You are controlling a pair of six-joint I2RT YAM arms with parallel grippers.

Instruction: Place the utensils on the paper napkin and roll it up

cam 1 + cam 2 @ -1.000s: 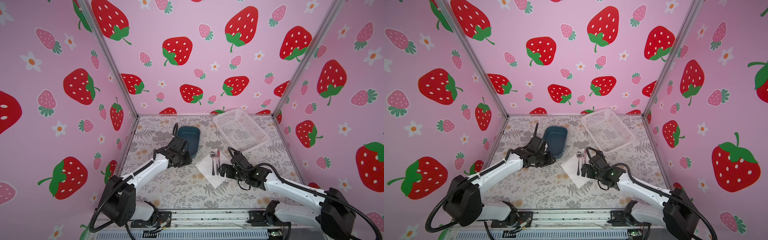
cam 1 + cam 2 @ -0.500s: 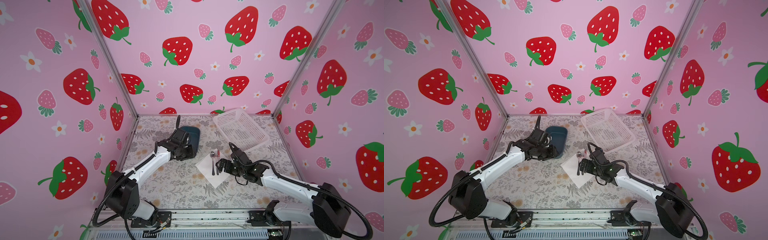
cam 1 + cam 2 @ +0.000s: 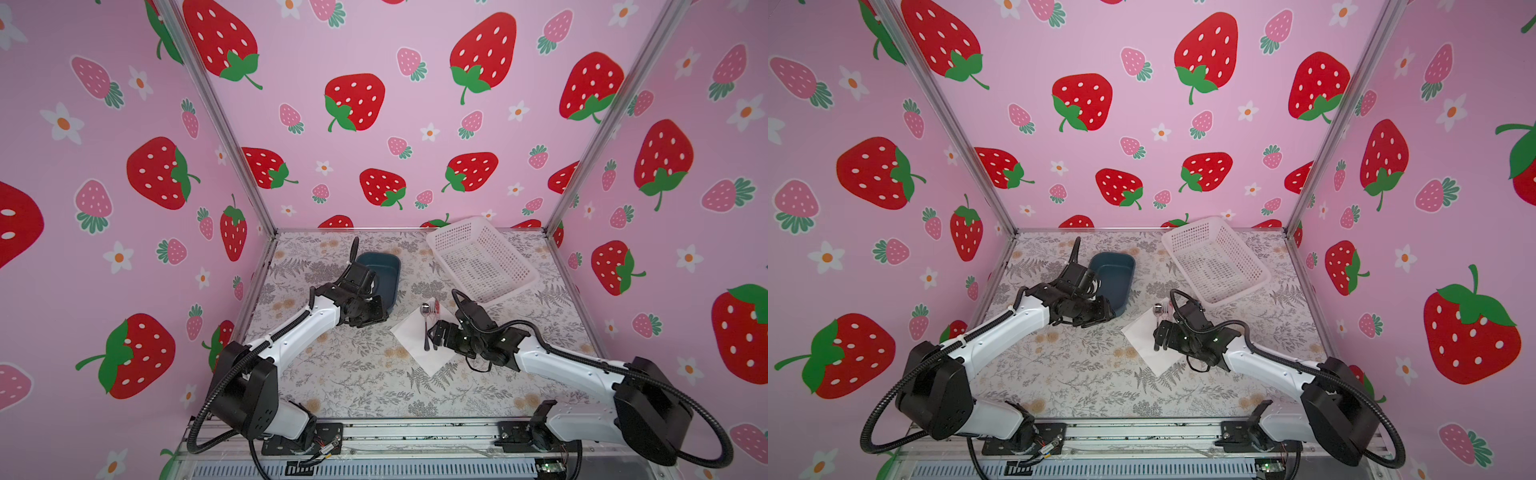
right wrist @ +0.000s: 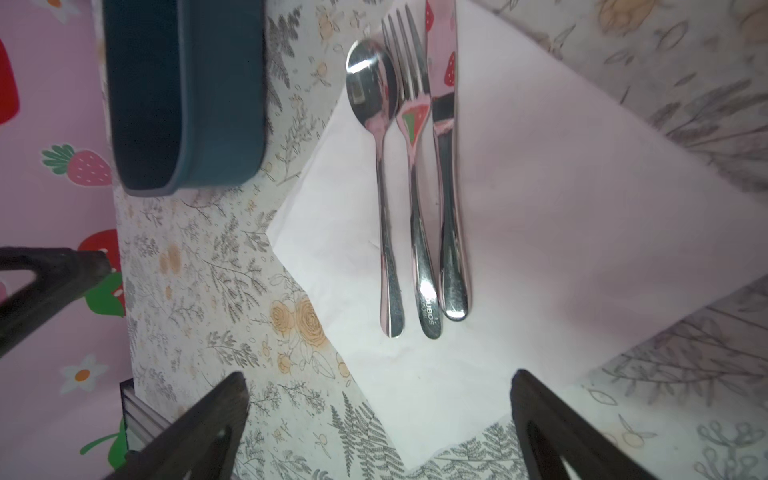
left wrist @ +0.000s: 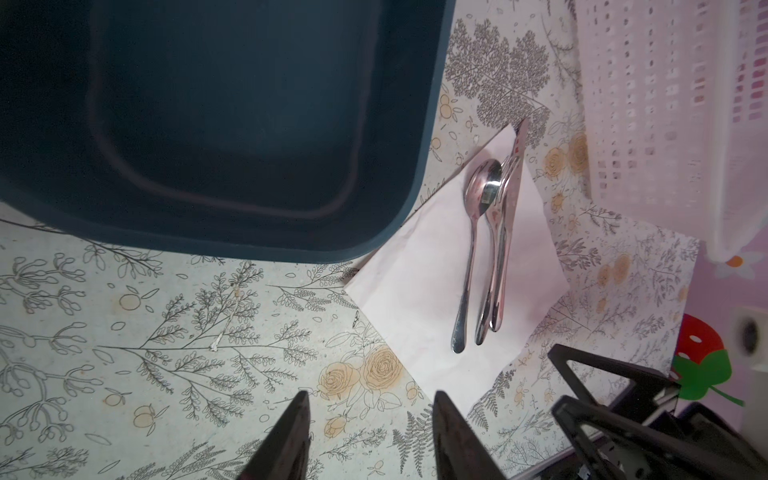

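Observation:
The paper napkin (image 3: 409, 332) (image 4: 540, 199) lies flat as a diamond on the floral table. On it lie the utensils, side by side and parallel: spoon (image 4: 384, 187), fork (image 4: 415, 187) and knife (image 4: 446, 187). In both top views they show as one silver bundle (image 3: 428, 328) (image 3: 1156, 322). My right gripper (image 3: 436, 332) (image 4: 380, 378) is wide open, low over the napkin's near corner just behind the handle ends. My left gripper (image 3: 376, 318) (image 5: 368, 399) is open and holds nothing. It hangs over bare table left of the napkin, by the tub's front.
A dark blue tub (image 3: 380, 270) (image 5: 249, 124) stands just left of the napkin, close to its edge. A white perforated basket (image 3: 482, 257) (image 3: 1214, 257) sits tilted at the back right. Pink strawberry walls enclose the table on three sides.
My right gripper has slid left, closer to the utensil handles. My left gripper has moved toward the tub a little and its jaws have widened.

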